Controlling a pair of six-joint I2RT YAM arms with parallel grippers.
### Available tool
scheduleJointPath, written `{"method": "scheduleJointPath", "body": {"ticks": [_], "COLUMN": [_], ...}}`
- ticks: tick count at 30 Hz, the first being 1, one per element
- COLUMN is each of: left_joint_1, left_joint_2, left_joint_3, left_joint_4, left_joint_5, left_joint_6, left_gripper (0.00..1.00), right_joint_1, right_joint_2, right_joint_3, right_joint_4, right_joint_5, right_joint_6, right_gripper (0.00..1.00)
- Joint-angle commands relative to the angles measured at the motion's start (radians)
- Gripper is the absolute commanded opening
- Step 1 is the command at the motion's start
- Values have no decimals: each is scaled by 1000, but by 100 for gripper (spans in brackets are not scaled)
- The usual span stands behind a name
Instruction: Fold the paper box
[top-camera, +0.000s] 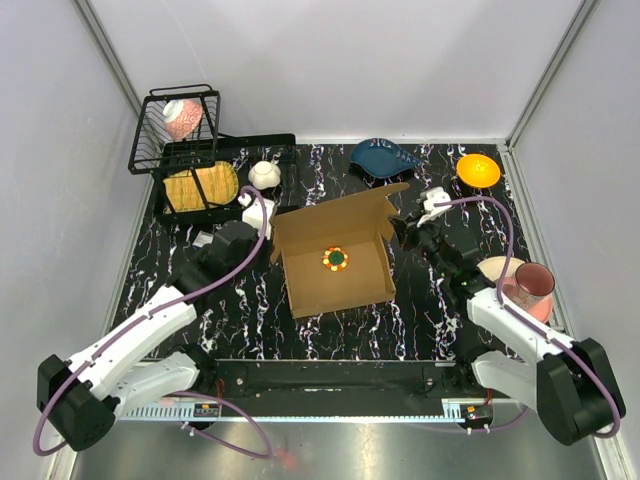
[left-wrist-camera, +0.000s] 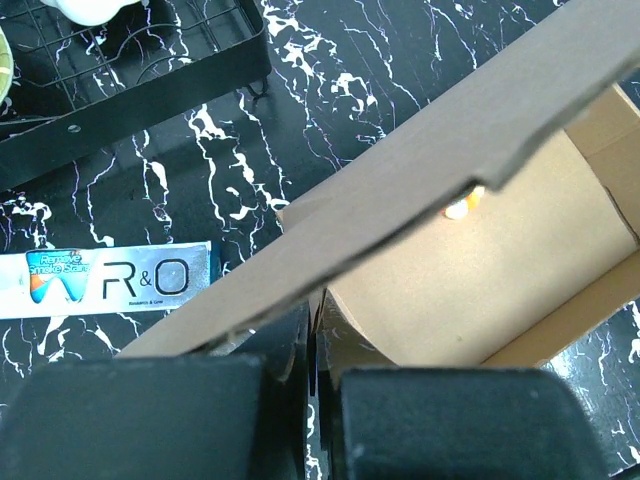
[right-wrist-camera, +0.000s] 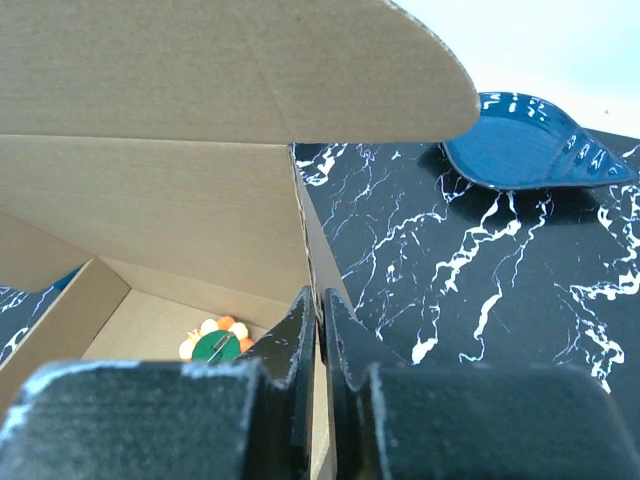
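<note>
Overhead, the box (top-camera: 335, 262) is seen at the middle of the table (top-camera: 420, 320), open side up, with its near wall at six o'clock left free. A small orange-and-green disc (top-camera: 335, 260) is seen lying on its floor.

At nine o'clock of the box, the left gripper (top-camera: 262, 225) is set on the raised lid's left side flap. In the wrist view its jaws are pressed together, and the flap's edge appears to be pinched between them. At three o'clock, the right gripper (top-camera: 405, 232) is set on the lid's right side flap, whose edge is nipped between jaws drawn almost fully together. A toothpaste carton (left-wrist-camera: 105, 280) is seen flat on the table just beside the left wall.

At twelve o'clock, the lid flap (top-camera: 340, 210) is raised and leans outward, held by its side flaps. Beyond it, a blue dish (top-camera: 385, 158) is seen at one o'clock, an orange bowl (top-camera: 478, 170) at two, and a wire rack (top-camera: 180, 130) at ten.

Trouble is most likely to be caused by the shallow holds. If the side flaps are pulled unevenly, the box could be skewed or dragged across the table. Only an edge is gripped on each side, so a flap could slip free, or be creased off its fold line. If the box is pushed away, the blue dish could be struck.
</note>
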Motion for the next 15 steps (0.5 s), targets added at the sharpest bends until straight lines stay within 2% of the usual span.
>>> {"method": "scheduleJointPath", "body": {"ticks": [1, 5, 9, 15], "left_joint_1": [-4, -4, -4, -6], "left_joint_2": [41, 74, 107, 121], "left_joint_3": [43, 49, 70, 50], "left_joint_4": [24, 50, 71, 143], "left_joint_5": [12, -23, -95, -164], "left_joint_6": [-23, -65, -125, -299], "left_gripper": [1, 0, 0, 0], "right_joint_1": [13, 73, 128, 197], "right_joint_2": [-75, -124, -147, -164], "right_joint_3": [65, 64, 70, 39], "right_joint_4": [-134, -216, -300, -369], "right_joint_5": [-36, 44, 164, 273], "right_joint_6": [63, 61, 78, 136], "right_gripper": [6, 0, 0, 0]}}
